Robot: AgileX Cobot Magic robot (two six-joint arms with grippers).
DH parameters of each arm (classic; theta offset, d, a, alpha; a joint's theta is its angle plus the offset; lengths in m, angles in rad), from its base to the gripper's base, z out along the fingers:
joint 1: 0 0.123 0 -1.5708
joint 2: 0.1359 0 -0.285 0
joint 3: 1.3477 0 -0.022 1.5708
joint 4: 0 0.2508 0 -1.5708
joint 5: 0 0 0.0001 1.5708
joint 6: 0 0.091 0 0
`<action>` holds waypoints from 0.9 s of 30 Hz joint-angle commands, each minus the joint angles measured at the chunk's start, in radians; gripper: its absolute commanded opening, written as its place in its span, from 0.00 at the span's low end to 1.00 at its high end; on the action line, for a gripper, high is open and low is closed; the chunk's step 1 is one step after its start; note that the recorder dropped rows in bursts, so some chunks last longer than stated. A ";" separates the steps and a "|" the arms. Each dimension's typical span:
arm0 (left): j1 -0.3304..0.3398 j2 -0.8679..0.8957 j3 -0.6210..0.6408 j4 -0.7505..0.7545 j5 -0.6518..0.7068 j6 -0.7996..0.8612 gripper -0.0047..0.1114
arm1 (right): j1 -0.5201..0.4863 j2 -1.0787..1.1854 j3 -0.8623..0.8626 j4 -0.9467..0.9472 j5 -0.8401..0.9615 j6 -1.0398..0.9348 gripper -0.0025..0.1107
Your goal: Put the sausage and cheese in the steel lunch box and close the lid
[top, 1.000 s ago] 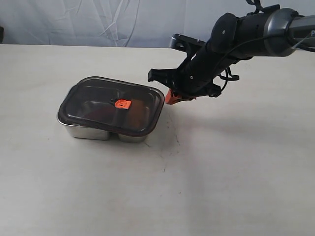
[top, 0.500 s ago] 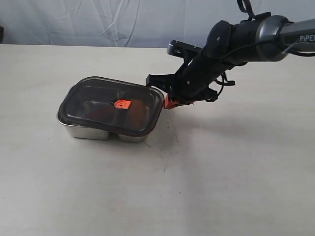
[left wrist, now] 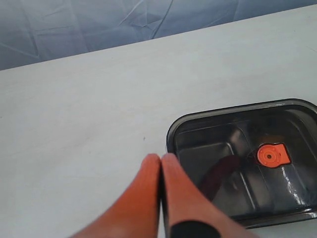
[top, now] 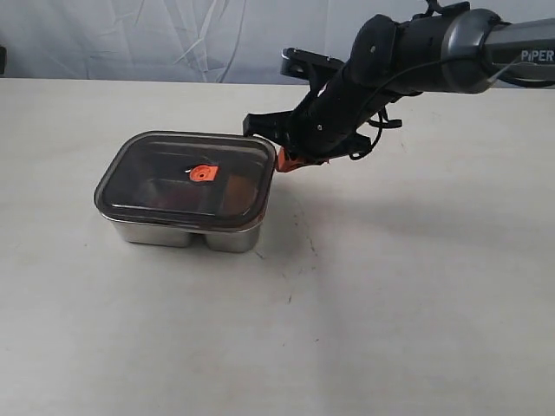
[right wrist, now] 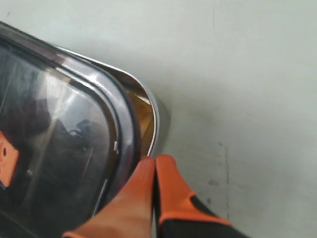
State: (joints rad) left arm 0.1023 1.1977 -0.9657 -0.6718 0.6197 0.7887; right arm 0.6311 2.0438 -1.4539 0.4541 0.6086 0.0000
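Note:
The steel lunch box (top: 173,232) stands left of centre on the table, and the dark lid (top: 165,192) with its orange valve tab (top: 202,173) lies flat on it. My right gripper (top: 288,159) is shut and empty, its orange tips against the lid's right edge beside the steel rim (right wrist: 154,115). The left gripper (left wrist: 161,156) is also shut and empty, hovering off a corner of the lid (left wrist: 292,129); the exterior view does not show it. Through the lid the sausage (left wrist: 218,174) shows as a dark red shape. The cheese shows as an orange-brown patch under the lid's right part.
The pale table (top: 390,286) carries a few small dark marks (top: 310,247) right of the box. A blue-grey cloth backdrop (top: 173,39) runs along the far edge. The right arm (top: 416,56) reaches in from the upper right.
My right gripper has swung left and slightly away, pushing the lid leftward. The lid no longer overhangs the box's right side and sits squarer on it.

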 commanded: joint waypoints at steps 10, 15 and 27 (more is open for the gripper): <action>-0.004 0.001 0.003 0.000 0.008 -0.002 0.04 | 0.005 0.042 -0.007 -0.109 -0.025 0.012 0.01; -0.004 0.001 0.003 0.000 0.008 -0.002 0.04 | 0.005 0.036 -0.007 -0.139 -0.032 0.061 0.01; -0.004 0.001 0.003 0.000 0.008 -0.002 0.04 | 0.005 0.036 -0.007 -0.127 -0.090 0.061 0.01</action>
State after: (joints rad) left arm 0.1023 1.1977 -0.9657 -0.6718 0.6239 0.7887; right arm 0.6351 2.0910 -1.4555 0.3314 0.5386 0.0601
